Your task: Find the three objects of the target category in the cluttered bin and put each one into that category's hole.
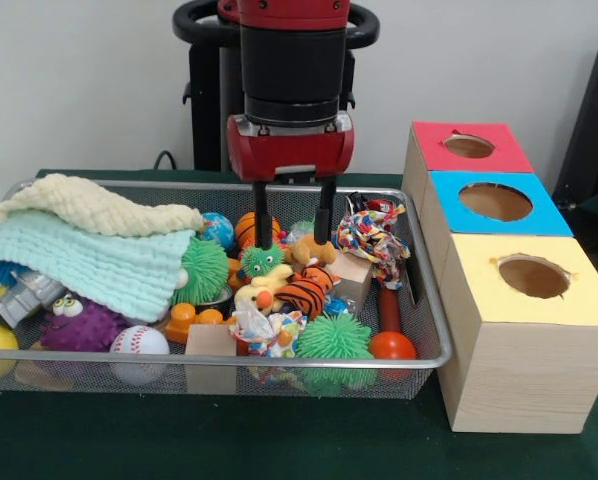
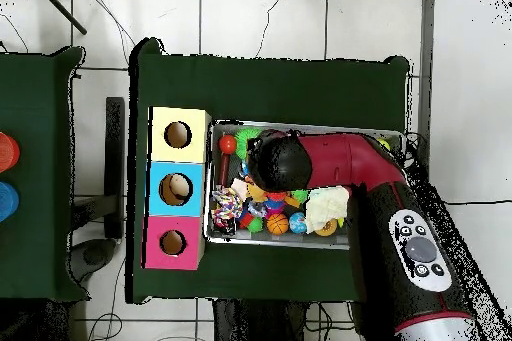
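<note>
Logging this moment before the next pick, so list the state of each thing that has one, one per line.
gripper: open, fingers above the toys, holding nothing.
wire bin: upright, crowded with toys.
yellow blanket: crumpled, lying on the mint blanket.
mint blanket: bunched, draped over toys at one end.
red hole: open, nothing seen in it.
blue hole: open, nothing seen in it.
yellow hole: open, nothing seen in it.
</note>
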Tool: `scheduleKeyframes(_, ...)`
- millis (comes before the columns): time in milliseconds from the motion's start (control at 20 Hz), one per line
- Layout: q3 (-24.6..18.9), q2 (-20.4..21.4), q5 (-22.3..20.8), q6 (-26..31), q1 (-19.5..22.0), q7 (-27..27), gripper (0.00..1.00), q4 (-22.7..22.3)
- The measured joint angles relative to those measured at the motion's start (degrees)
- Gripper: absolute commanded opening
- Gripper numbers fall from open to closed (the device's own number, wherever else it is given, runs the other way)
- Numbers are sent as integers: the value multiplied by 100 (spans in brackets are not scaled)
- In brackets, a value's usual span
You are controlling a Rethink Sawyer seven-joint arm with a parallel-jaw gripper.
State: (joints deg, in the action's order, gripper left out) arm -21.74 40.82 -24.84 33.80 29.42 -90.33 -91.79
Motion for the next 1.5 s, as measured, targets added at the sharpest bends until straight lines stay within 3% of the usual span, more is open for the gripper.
scheduleKeyframes(350,112,291,-236,-54,-57,0,100,-182)
scheduleKeyframes(650,647,798,-448,-54,-347,0,100,-182)
scheduleKeyframes(850,987,920,-510,-53,-559,0,100,-153)
scheduleKeyframes(1250,901,694,-267,-409,-363,0,100,-304)
scheduleKeyframes(1500,853,174,-261,-1218,-256,0,100,-351)
